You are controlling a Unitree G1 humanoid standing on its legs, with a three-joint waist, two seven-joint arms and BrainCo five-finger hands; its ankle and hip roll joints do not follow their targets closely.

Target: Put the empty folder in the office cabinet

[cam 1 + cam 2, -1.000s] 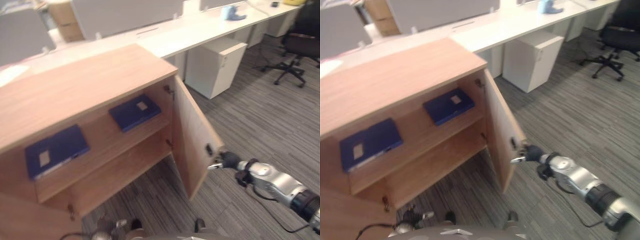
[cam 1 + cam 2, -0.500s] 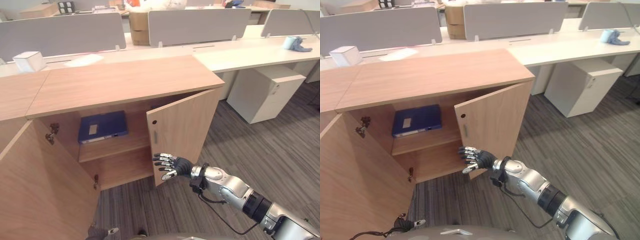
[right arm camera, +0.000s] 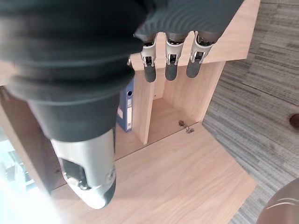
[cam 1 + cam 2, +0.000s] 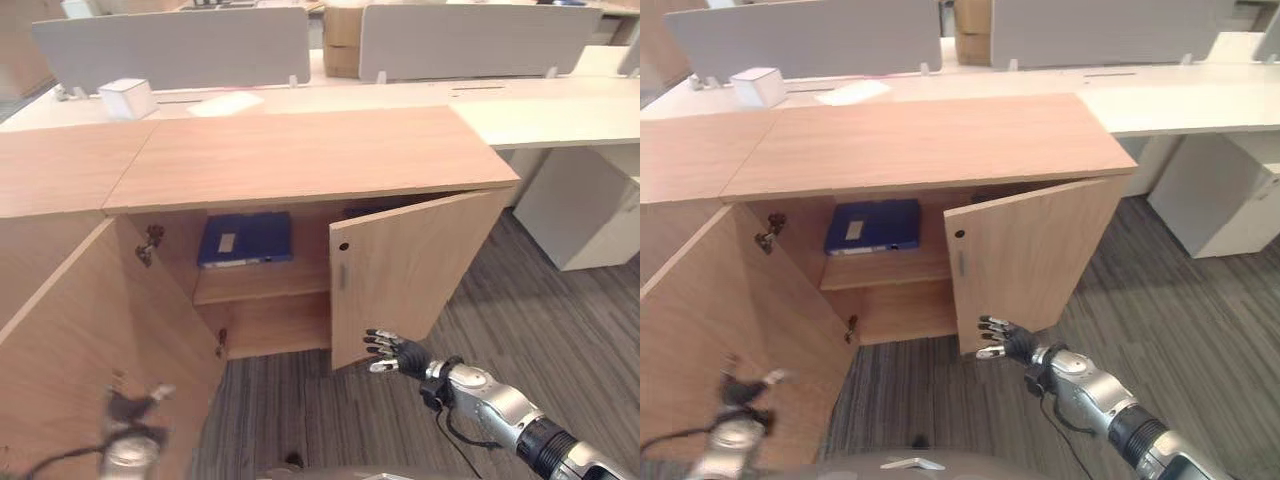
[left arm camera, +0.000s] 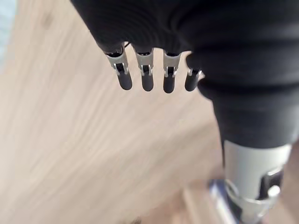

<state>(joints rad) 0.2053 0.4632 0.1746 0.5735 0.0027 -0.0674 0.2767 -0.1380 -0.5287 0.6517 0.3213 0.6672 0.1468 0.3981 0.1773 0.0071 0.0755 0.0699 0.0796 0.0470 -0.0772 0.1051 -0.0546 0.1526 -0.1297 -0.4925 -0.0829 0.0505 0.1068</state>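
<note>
Folder: I saw the blue folder lying flat on the upper shelf inside the cabinet, toward its left side, held by neither hand.
Cabinet: wooden, both doors open. Right door stood partly swung in, left door swung wide toward me.
Right hand: I had the right hand low by the bottom edge of the right door, fingers straight and spread, holding nothing. I couldn't tell whether the tips touched the door.
Left hand: the left hand hung just beside the left door's wood face, fingers straight and relaxed, grasping nothing. Contact with the door: couldn't tell.
Behind: white tabletop with grey dividers ran behind the cabinet, a small white box on it at the left.
Floor: grey striped carpet.
</note>
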